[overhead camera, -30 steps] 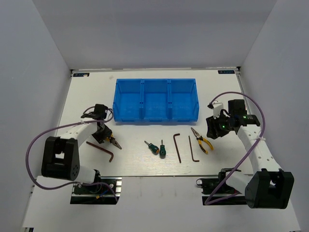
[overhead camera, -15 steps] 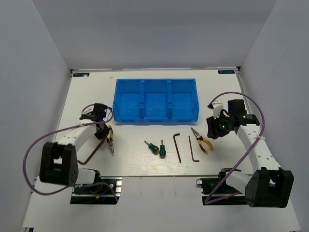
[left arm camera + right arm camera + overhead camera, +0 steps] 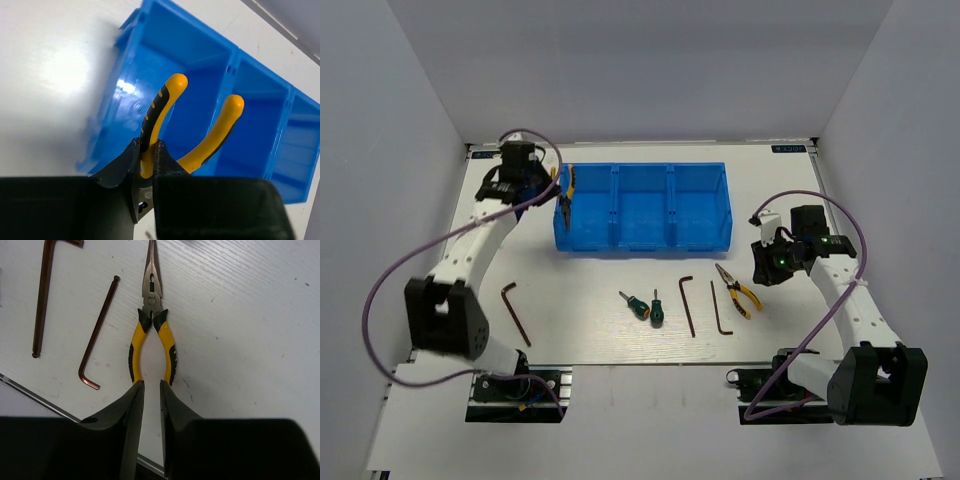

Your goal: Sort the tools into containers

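My left gripper [image 3: 554, 185] is raised over the left end of the blue bin [image 3: 700, 215] and is shut on one handle of yellow-handled pliers [image 3: 567, 190]. The left wrist view shows those pliers [image 3: 165, 107] pinched in that gripper [image 3: 147, 148], handles hanging over the bin's left compartment [image 3: 200, 55]. My right gripper [image 3: 760, 272] hovers beside the second pliers [image 3: 738, 288] on the table. In the right wrist view it [image 3: 151, 385] stands narrowly open and empty, its tips at the handle ends of those pliers [image 3: 152, 302]. Two green screwdrivers [image 3: 646, 307] lie mid-table.
Two hex keys [image 3: 688, 305] [image 3: 720, 310] lie left of the right-hand pliers, also seen as hex keys [image 3: 97, 335] [image 3: 42, 295] in the right wrist view. A third hex key [image 3: 517, 315] lies front left. The table's front edge [image 3: 30, 392] is close below.
My left arm picked the pliers up from the front-left table and carried them back to the bin's left end. The left hex key shifted. My right gripper's jaws narrowed.
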You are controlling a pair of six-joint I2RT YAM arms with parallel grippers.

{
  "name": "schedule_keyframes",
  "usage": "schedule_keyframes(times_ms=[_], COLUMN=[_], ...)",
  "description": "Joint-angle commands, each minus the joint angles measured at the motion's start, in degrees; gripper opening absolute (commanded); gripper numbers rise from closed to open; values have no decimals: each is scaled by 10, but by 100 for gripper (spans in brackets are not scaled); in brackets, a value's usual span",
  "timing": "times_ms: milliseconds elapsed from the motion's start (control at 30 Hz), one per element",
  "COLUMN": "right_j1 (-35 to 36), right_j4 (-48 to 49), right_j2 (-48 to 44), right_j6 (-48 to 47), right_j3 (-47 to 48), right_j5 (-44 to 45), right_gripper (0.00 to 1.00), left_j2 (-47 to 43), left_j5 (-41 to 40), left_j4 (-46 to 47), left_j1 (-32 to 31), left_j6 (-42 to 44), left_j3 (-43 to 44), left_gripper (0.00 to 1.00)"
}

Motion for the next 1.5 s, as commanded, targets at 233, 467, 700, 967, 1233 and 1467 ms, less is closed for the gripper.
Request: schedule_keyframes(times_ms=[233, 467, 700, 967, 1233, 1467], right_j1=[-3, -2, -2, 2, 14, 18], right_j4=[0, 18, 42, 107, 185, 106], right_j2=[13, 25, 110, 125, 161, 146], right_j6=[-12, -21, -67, -135, -152, -179], right_j3=[15, 8, -1, -82, -144, -97], right_j5=[1, 20, 14, 12, 58, 42], right_gripper=[25, 53, 54, 54, 40, 0], left_j2=[281, 320, 291, 129, -139, -270], left_j5=[56, 21, 57, 52, -73, -86], left_j4=[49, 11, 11, -30, -113, -148], left_j1=[-30, -36, -36, -48, -36, -36], left_j6=[37, 57, 93, 151, 18, -155], left_j3=[246, 251, 257, 201, -84, -263], left_gripper=[0, 49, 56, 56, 56, 57])
